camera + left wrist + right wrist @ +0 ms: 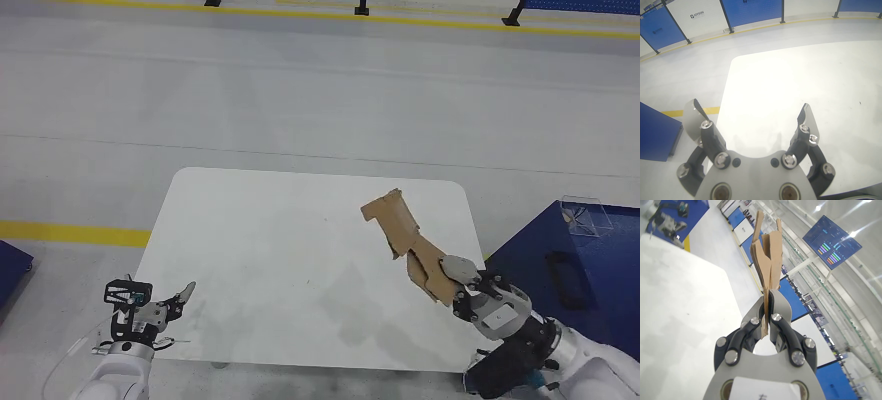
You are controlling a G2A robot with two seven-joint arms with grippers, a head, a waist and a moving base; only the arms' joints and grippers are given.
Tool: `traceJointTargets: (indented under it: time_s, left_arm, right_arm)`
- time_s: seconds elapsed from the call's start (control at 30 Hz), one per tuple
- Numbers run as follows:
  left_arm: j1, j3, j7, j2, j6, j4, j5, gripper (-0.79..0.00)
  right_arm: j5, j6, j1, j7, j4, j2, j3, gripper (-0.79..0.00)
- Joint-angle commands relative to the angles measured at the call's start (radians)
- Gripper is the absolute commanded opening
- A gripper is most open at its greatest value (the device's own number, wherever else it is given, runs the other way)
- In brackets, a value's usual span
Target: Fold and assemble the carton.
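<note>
One flat brown cardboard carton (pixel 402 232) pinched by right end effector (pixel 768 295); left end effector (pixel 751 103) gapes empty

The top view overlooks the table (pixel 250 290), which both close wrist views share.

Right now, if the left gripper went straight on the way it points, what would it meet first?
Probably only the bare table; nothing else lies ahead of the open left gripper.

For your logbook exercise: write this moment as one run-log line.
carton: flat, unassembled, held off table | right jaws: shut on carton | left jaws: open, empty
</note>
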Motion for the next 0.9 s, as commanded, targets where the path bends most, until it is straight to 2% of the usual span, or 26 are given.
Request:
traceJointTargets:
  time_s: [0.0,0.17,0.27,0.43,0.6,0.67,0.83,0.87]
  left_arm:
    - [0.0,0.0,0.0,0.0,0.0,0.0,0.0,0.0]
    - [0.0,0.0,0.0,0.0,0.0,0.0,0.0,0.0]
    - [0.0,0.0,0.0,0.0,0.0,0.0,0.0,0.0]
    - [0.0,0.0,0.0,0.0,0.0,0.0,0.0,0.0]
    - [0.0,0.0,0.0,0.0,0.0,0.0,0.0,0.0]
    - [0.0,0.0,0.0,0.0,0.0,0.0,0.0,0.0]
    - [0.0,0.0,0.0,0.0,0.0,0.0,0.0,0.0]
    - [0.0,0.0,0.0,0.0,0.0,0.0,0.0,0.0]
  right_arm:
    - [0.232,-0.091,0.02,0.029,0.026,0.002,0.037,-0.785]
    - [0.745,-0.35,0.073,0.203,0.149,0.022,0.066,-0.785]
    - [1.057,-0.352,0.089,0.404,0.198,0.056,-0.027,-0.785]
    - [1.632,-0.352,0.164,0.846,0.34,0.129,-0.204,-0.785]
    - [2.171,-0.224,0.258,1.3,0.477,0.179,-0.404,-0.785]
    - [2.347,-0.172,0.294,1.438,0.527,0.188,-0.447,-0.785]
    - [2.701,-0.011,0.335,1.65,0.624,0.19,-0.525,-0.785]
    - [2.701,-0.011,0.335,1.65,0.624,0.19,-0.525,-0.785]
